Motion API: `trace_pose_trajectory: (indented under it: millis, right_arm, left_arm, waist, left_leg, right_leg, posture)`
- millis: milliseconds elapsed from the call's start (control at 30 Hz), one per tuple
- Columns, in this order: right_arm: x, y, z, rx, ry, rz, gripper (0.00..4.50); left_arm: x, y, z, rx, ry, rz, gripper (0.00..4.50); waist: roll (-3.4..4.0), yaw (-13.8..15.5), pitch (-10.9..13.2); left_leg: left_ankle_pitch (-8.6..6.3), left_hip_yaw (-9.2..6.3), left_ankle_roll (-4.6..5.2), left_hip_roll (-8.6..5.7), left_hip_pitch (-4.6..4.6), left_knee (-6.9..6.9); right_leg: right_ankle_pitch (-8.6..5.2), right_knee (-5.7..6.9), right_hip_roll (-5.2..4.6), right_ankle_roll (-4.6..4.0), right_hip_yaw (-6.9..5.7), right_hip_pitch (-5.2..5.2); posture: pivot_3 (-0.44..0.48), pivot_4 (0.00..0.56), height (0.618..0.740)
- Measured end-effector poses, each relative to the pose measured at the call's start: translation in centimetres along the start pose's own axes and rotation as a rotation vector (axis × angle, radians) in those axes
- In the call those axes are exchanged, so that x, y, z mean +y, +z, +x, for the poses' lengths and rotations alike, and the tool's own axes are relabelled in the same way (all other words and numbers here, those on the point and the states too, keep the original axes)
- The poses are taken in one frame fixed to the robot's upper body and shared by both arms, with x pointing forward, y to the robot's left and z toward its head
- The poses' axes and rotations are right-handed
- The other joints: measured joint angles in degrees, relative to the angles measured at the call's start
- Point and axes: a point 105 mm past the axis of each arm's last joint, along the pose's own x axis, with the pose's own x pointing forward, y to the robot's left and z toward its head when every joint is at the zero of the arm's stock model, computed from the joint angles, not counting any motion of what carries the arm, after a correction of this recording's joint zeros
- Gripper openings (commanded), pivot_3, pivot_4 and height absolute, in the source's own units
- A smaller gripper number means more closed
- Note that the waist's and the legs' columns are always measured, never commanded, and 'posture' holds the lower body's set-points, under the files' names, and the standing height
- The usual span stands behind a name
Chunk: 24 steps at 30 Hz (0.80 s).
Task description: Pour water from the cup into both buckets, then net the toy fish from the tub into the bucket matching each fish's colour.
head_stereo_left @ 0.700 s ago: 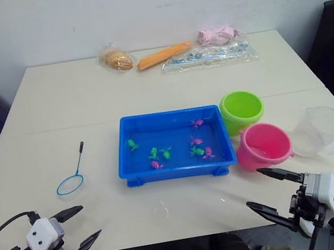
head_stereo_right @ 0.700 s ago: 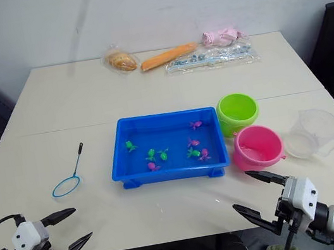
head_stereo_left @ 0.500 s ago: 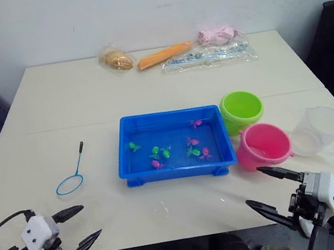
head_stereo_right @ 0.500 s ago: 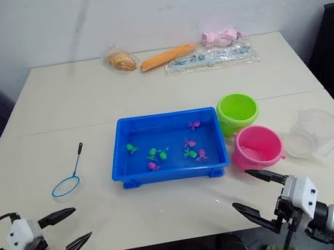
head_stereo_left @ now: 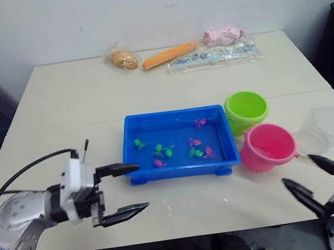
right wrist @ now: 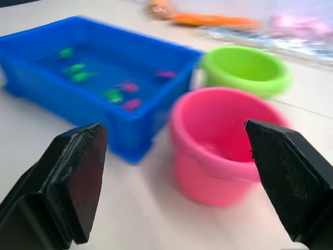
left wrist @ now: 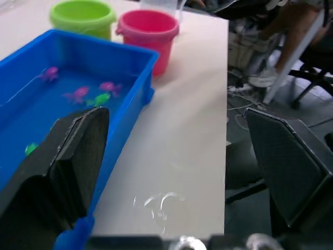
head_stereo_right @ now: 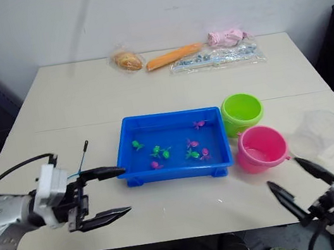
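Now the left gripper [head_stereo_left: 125, 190] hovers with jaws apart just beside the tub's [head_stereo_left: 138, 176] near left corner. Fish [head_stereo_left: 196, 153] float in the tub, with the green bucket [head_stereo_left: 246, 109] and pink bucket [head_stereo_left: 266, 147] at its right and the cup [head_stereo_left: 332, 130] beyond. The right gripper [head_stereo_left: 311, 178] hangs with jaws apart over the bench [head_stereo_left: 73, 102] edge, near the pink bucket.

The desk [head_stereo_left: 61, 104] has a smooth, matt cream top, while the tub [head_stereo_left: 182, 168] on it is glossy bright blue plastic and the green bucket [head_stereo_left: 246, 110] and pink bucket [head_stereo_left: 267, 147] beside it are smooth plastic with a soft sheen. The cup [head_stereo_left: 331, 129] is clear, colourless plastic, and the wrappers [head_stereo_left: 213, 58] at the far edge are shiny, crinkled transparent film. Both the left pincer [head_stereo_left: 122, 191] and the right pincer [head_stereo_left: 314, 178] have fingers of matt black plastic set on glossy white housings.
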Motion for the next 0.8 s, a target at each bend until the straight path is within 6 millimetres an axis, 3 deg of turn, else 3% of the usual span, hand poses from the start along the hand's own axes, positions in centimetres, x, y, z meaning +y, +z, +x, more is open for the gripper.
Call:
trace_pose_trajectory:
  millis: [133,300,567,800]
  right_arm:
    - [-2.0,-0.6,-2.7,-0.012,-0.291,0.071,4.50]
    - [-2.8,-1.9,-3.7,0.006,-0.458,0.141,4.50]
    - [-7.6,-5.4,-2.2,0.021,-0.706,0.235,4.50]
    - [-10.2,-7.0,-0.3,0.021,-0.736,0.285,4.50]
  left_arm:
    - [0.7,1.2,1.4,-0.043,-0.054,0.035,4.49]
    - [0.9,0.9,2.3,-0.054,-0.081,0.016,4.49]
    - [1.7,0.9,4.0,-0.079,-0.084,0.029,4.49]
    - [2.1,1.4,4.5,-0.093,-0.066,0.059,4.49]
  waist:
    - [0.06,-0.2,0.0]
    - [0.13,-1.2,0.0]
    - [0.23,-1.5,0.0]
    - [0.25,-1.5,0.0]
  left_leg:
    - [-0.01,0.05,-0.04,0.02,0.01,0.00]
    - [-0.01,0.08,-0.04,0.03,0.01,0.00]
    - [0.03,0.09,0.03,-0.06,-0.02,0.12]
    - [0.06,0.10,0.10,-0.08,-0.02,0.13]
  right_leg:
    - [-0.01,0.03,0.05,-0.01,0.12,-0.05]
    - [-0.01,0.05,0.05,-0.01,0.23,-0.08]
    - [-0.01,0.14,0.04,-0.01,0.50,-0.12]
    - [0.00,0.17,0.02,0.02,0.47,-0.11]
  posture:
    - [0.000,0.150,0.740]
    - [0.000,0.150,0.740]
    - [0.000,0.150,0.740]
    - [0.000,0.150,0.740]
